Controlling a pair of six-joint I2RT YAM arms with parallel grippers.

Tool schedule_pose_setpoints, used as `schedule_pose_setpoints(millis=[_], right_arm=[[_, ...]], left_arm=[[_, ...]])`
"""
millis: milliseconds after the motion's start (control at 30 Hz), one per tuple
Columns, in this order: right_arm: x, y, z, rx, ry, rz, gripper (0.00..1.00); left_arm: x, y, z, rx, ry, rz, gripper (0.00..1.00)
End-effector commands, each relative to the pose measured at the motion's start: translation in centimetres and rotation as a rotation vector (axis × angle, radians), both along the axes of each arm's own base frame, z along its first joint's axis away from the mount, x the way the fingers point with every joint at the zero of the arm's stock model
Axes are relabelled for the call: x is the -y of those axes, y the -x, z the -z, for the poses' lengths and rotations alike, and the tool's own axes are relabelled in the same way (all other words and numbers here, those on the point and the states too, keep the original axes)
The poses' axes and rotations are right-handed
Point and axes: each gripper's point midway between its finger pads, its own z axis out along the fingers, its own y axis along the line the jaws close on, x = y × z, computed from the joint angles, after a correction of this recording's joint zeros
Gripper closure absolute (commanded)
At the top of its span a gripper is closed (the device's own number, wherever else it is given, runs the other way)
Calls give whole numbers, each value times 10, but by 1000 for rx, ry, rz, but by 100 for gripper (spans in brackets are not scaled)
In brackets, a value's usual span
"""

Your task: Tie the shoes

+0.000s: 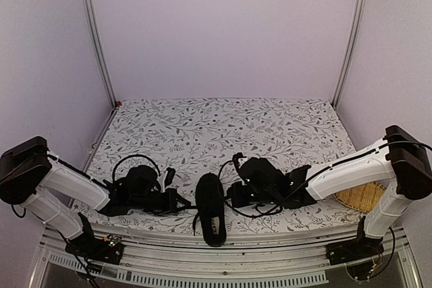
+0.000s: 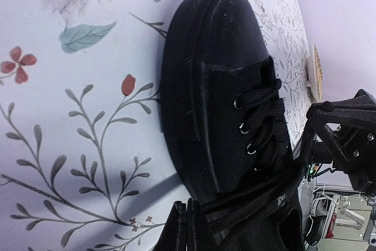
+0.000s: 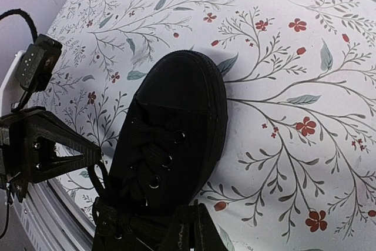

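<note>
Centrally, the shoe lies between left claw, clamping a lace, and right claw, closed; wicker tray's contents unseen.

The shoe is set on the desk near its front edge, toe pointed away. It is flanked by the left hand and the right hand, each just beside it.

The table has a pale top printed with leafy twigs and small red flowers. A black shoe lies near its front edge, toe pointing away. A woven mat lies at the right edge.
</note>
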Motion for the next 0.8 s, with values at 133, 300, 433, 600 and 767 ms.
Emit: schedule_pose_setpoints(millis=[133,300,433,600,767], right_arm=[[16,-10,3,-39,-30,51,98],[6,-8,-6,-41,-77,1,97],[2,-6,-18,-16,-85,-52,76],[21,-5,-32,-6,-113,-27,42],[22,15,-40,-31,-234,-104,33]], left_arm=[[-22,-2,12,-6,-58,-64,100],[-11,-2,0,51,-29,10,100],[-6,-12,-23,167,-65,64,56],[-10,-27,-59,350,-161,108,34],[27,-4,-83,469,-58,405,34]])
